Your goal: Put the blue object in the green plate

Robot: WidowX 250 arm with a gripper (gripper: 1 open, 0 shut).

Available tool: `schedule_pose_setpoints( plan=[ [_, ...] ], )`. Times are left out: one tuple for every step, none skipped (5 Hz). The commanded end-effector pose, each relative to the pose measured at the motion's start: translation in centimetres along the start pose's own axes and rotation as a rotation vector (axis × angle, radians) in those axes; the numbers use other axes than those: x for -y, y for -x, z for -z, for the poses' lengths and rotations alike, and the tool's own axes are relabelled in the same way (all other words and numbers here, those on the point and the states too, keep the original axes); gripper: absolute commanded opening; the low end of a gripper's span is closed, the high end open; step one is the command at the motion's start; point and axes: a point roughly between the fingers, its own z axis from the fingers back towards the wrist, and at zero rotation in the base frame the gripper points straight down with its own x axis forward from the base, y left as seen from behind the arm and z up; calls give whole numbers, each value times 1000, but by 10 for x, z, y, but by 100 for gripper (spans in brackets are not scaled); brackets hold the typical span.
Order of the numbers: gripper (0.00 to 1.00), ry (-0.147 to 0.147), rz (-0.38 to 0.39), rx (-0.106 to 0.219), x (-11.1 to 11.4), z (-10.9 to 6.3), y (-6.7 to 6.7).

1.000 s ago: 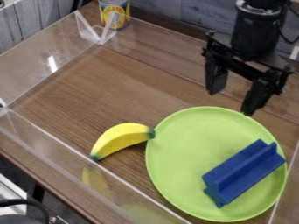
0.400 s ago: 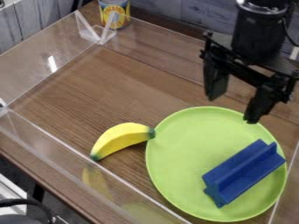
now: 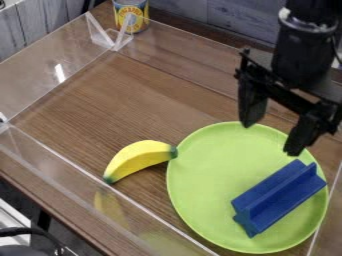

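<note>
Wooden tabletop [image 3: 120, 100]: I see blue object [image 3: 279, 196] lying in green plate [image 3: 214, 180]; gripper [image 3: 281, 125] above, jaws wide, empty.

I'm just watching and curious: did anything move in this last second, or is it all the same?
Only the gripper moved: it slid toward the right and lower in the picture, now over the plate's far edge, jaws open and empty. It took hold of nothing. The blue block stayed on the plate, and the banana stayed beside it.
</note>
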Motion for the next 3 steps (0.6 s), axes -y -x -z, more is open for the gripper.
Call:
schedule_pose_setpoints(
  plan=[
    [100,1,45,67,8,-9,6],
    [100,-3,58,78,12,1,8],
    [100,-11,75,89,15,13,9]
  ],
)
